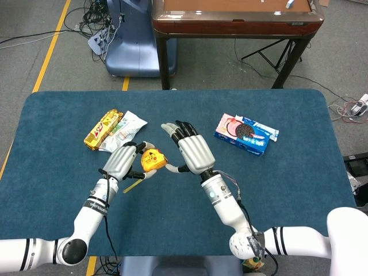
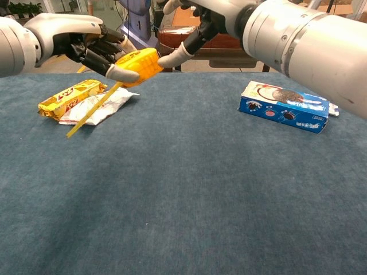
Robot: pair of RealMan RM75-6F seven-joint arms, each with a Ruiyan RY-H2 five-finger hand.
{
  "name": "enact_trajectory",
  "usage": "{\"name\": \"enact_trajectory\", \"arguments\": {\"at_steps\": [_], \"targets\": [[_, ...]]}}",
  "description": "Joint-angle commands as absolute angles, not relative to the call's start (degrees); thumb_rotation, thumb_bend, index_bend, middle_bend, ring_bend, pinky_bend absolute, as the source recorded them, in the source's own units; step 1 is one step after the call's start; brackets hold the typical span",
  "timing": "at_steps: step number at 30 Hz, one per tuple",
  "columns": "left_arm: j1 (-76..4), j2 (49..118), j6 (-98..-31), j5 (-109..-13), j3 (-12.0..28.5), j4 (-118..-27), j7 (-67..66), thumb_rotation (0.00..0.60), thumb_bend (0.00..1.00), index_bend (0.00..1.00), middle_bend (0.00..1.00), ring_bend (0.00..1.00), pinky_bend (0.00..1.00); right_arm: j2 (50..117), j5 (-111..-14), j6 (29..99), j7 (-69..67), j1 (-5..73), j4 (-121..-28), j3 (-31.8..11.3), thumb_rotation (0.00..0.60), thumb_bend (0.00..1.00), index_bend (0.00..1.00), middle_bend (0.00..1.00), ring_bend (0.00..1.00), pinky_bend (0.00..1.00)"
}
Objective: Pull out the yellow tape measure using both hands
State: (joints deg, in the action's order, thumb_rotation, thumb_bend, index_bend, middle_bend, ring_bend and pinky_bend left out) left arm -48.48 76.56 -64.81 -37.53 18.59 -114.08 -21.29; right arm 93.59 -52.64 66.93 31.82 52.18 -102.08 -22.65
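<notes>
My left hand [image 1: 122, 161] [image 2: 94, 48] holds the yellow tape measure [image 1: 153, 160] [image 2: 139, 65] above the blue table. A short length of yellow tape [image 2: 92, 110] [image 1: 132, 185] hangs out of the case, down and to the left. My right hand [image 1: 192, 150] [image 2: 198, 23] hovers just right of the case with its fingers spread. Its thumb tip [image 2: 171, 57] sits close to the case's right end; I cannot tell whether they touch. Nothing lies in the right hand.
A gold snack bar [image 1: 102, 128] [image 2: 69, 97] and a white wrapper [image 1: 127, 125] [image 2: 105, 105] lie at the left. A blue cookie box [image 1: 246, 134] [image 2: 285, 106] lies at the right. A wooden table [image 1: 236, 17] stands beyond the far edge.
</notes>
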Motion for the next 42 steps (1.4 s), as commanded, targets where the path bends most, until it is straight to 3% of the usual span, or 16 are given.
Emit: {"name": "enact_trajectory", "arguments": {"at_steps": [1,26,34,42], "targets": [[-48.7,76.7,-64.8,-37.6,18.4,-114.0,-21.5,0.518,0.23,0.47,0.48,0.31,0.13,94.0,-52.4,67.2,31.9,52.4,-101.7,-22.5,0.600,0.23,0.12,0.14,0.07,0.07],[-48.0,76.5,-64.5,-39.9,16.3,-112.7,-19.3,0.518,0.23,0.47,0.48,0.31,0.13,95.3,-50.7,68.9,32.0,53.8,-98.4,-22.4,0.600,0.30,0.12,0.17,0.07,0.07],[-47.8,76.6,-64.3,-40.8,16.3,-112.6,-18.4,0.518,0.23,0.47,0.48,0.31,0.13,95.7,-50.9,69.5,32.1,54.1,-97.5,-22.4,0.600,0.35,0.25,0.21,0.07,0.07],[-47.5,76.2,-64.0,-41.0,16.1,-112.2,-18.0,0.517,0.23,0.47,0.48,0.31,0.13,95.5,-50.9,69.4,31.7,54.0,-97.4,-22.4,0.600,0.47,0.33,0.24,0.07,0.07]]}}
